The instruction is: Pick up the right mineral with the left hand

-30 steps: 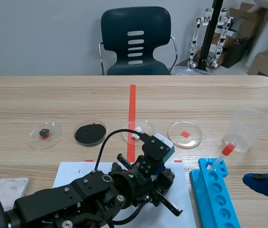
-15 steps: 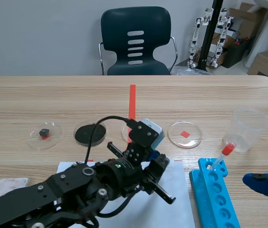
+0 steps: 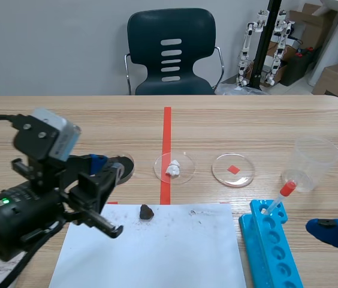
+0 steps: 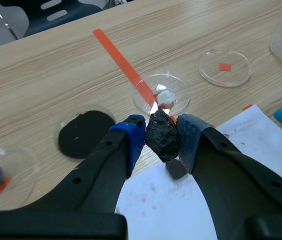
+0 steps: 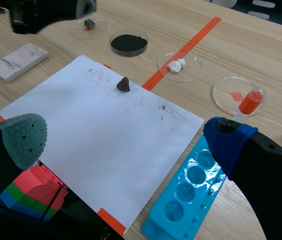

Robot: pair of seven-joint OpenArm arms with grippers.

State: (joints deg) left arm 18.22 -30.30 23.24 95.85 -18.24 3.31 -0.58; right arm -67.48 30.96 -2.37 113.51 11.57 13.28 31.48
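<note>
— Moved?
— Left arm (image 3: 31,204) swung leftward; its claw (image 4: 161,136) clamps the rough black mineral chunk (image 4: 162,131) near the white paper sheet's (image 3: 157,252) corner, wrist view only.
— Dishes?
— Beyond it, a clear round dish (image 3: 184,161) holds white lumps (image 3: 172,168).

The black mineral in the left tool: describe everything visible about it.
The black mineral is a rough, matte, coal-like lump with faceted, slightly glinting faces. It is pinched between the blue pads of the left tool, held above the white paper. Only the pads touch it. A smaller dark chunk lies on the paper beneath it.
</note>
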